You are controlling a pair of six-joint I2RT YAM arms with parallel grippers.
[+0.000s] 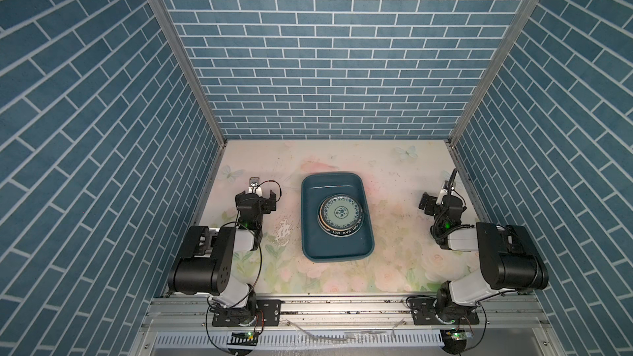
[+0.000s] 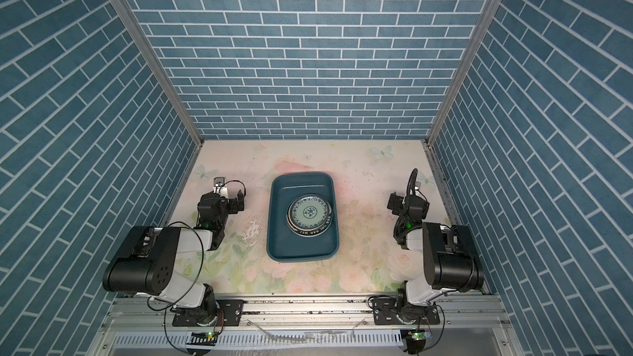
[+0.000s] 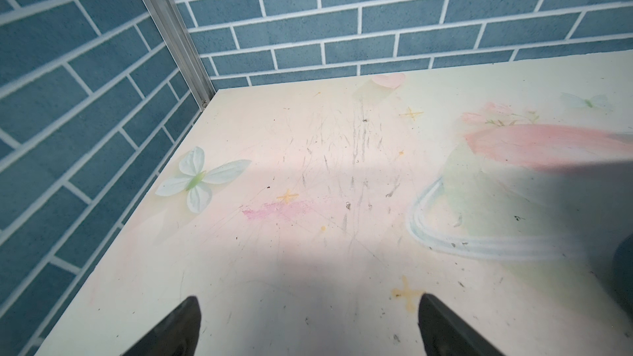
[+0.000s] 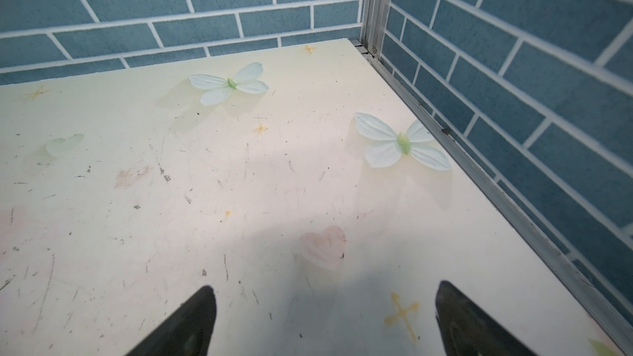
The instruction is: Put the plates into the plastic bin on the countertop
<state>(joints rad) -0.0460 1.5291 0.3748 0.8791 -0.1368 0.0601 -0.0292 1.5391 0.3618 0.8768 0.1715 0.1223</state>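
Observation:
The dark teal plastic bin (image 1: 366, 234) (image 2: 274, 234) lies in the middle of the flowered countertop (image 1: 394, 172) (image 2: 363, 179). Inside it is a stack of plates topped by the blue-patterned one (image 1: 341, 213) (image 2: 310, 214). A black rim with white lettering and thin orange and dark edges show beneath; the lower plates are mostly hidden. My left gripper (image 1: 256, 197) (image 2: 222, 201) (image 3: 308, 303) hovers left of the bin, open and empty. Off to the bin's right, near the side wall, my right gripper (image 1: 442, 202) (image 2: 409, 202) (image 4: 325, 294) is open and empty too.
Blue brick-patterned walls (image 1: 329, 63) close in the back and both sides, with metal corner posts (image 1: 178, 53). Both arm bases sit on the front rail (image 1: 342, 306). In the wrist views only scuffed countertop (image 3: 308, 166) (image 4: 239, 183) lies ahead of the fingers.

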